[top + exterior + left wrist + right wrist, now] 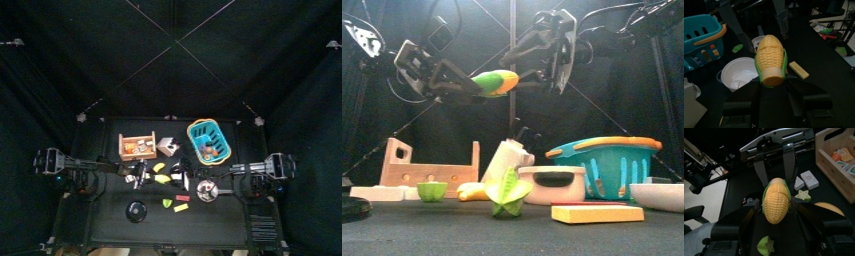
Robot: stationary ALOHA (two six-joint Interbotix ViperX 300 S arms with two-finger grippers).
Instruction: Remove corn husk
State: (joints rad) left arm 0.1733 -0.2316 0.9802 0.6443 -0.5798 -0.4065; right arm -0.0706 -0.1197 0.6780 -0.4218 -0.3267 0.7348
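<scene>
Nearest the front camera: yellow block (596, 213), just in front of the blue basket (609, 165). The corn cob (489, 83) hangs in the air, well above the basket and to its left in the front view. Left gripper (460, 86) is clamped on the cob's butt end. Right gripper (543, 68) is spread wide around the tip, not pinching. The corn husk (505, 79) is a green strip hugging the cob. I judge the peel not yet begun; next I'd close the right jaws on the husk only and pull away.
</scene>
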